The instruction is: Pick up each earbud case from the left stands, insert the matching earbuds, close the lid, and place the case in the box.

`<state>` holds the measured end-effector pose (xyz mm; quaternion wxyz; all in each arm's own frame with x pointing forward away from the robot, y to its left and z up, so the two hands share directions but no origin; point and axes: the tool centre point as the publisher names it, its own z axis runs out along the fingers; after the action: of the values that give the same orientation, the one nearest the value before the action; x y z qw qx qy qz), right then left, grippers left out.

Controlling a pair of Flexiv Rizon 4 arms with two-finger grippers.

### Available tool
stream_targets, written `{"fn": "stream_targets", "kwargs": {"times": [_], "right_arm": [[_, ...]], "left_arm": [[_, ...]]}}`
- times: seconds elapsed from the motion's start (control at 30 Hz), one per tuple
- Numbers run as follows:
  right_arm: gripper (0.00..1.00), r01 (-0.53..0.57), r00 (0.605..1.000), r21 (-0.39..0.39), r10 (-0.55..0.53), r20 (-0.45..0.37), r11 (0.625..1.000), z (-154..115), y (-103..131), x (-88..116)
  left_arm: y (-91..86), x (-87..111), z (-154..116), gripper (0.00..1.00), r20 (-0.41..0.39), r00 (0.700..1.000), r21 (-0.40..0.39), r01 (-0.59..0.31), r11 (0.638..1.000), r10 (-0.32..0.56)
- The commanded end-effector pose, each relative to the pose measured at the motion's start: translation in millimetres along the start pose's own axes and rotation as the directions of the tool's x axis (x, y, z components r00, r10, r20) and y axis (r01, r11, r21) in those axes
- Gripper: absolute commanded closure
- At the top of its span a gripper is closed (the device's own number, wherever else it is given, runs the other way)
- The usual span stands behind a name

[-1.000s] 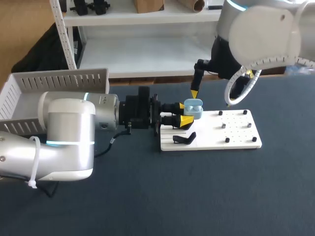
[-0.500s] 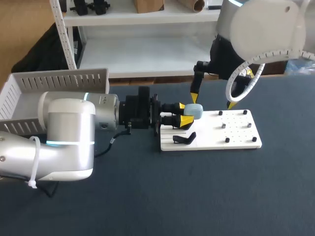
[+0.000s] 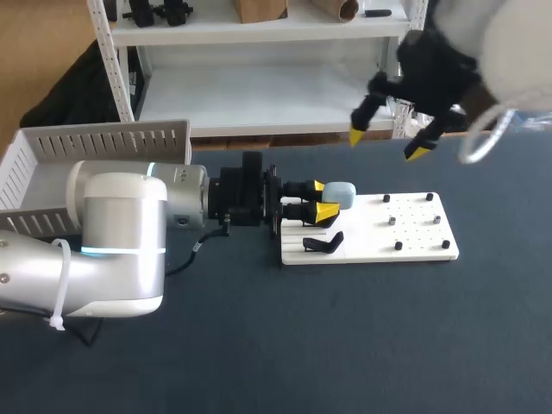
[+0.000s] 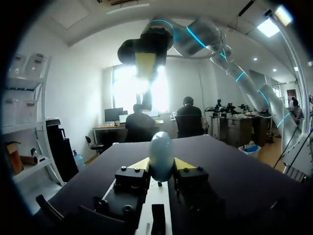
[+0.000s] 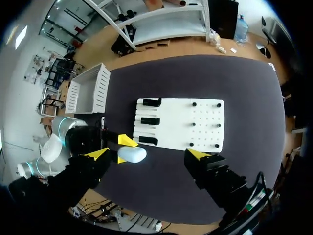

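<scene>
Head view: left gripper (image 3: 321, 200) pinches the smooth, rounded pale-blue earbud case (image 3: 340, 196), lid closed, between its yellow tips over the flat white board's (image 3: 418, 237) 10 o'clock corner. Right gripper (image 3: 385, 145), spread wide and empty, hangs at the board's 12 o'clock. Slatted white box (image 3: 52, 159) sits at the table's 9 o'clock.

The left arm (image 3: 121, 241) is filling the 9 o'clock side as fat silver-white rounded cylinders, with a thin cyan light ring glowing at each joint. A white cable tie is wrapping its lower link, and a thin black cable is looping beneath the wrist. Its black wrist block, studded with small screws, is ending in the left gripper (image 3: 321, 198): 2 black fingers wearing bright yellow wedge tips. The right arm (image 3: 509, 34), at 1 o'clock, is showing white casing, a pale looping hose, and the black right gripper (image 3: 385, 144) with 2 yellow tips.
</scene>
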<state>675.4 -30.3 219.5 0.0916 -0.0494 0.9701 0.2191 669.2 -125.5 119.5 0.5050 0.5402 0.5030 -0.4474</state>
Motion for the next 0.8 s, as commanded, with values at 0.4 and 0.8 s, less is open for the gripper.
{"fn": "stream_targets", "kwargs": {"times": [0.4, 0.8], "right_arm": [[0.00, 0.022, 0.992, -0.129, -0.006, 0.126, 0.991, -12, -13, 25], [0.00, 0.022, 0.992, -0.129, -0.006, 0.126, 0.991, -12, -13, 25]], "left_arm": [[16.2, -50.7, -106, 1.00, -0.153, 0.985, -0.244, -0.113, 0.963, 0.077], [53.3, -39.0, -190, 1.00, -0.208, 0.972, -0.462, 0.002, 0.887, -0.110]]}}
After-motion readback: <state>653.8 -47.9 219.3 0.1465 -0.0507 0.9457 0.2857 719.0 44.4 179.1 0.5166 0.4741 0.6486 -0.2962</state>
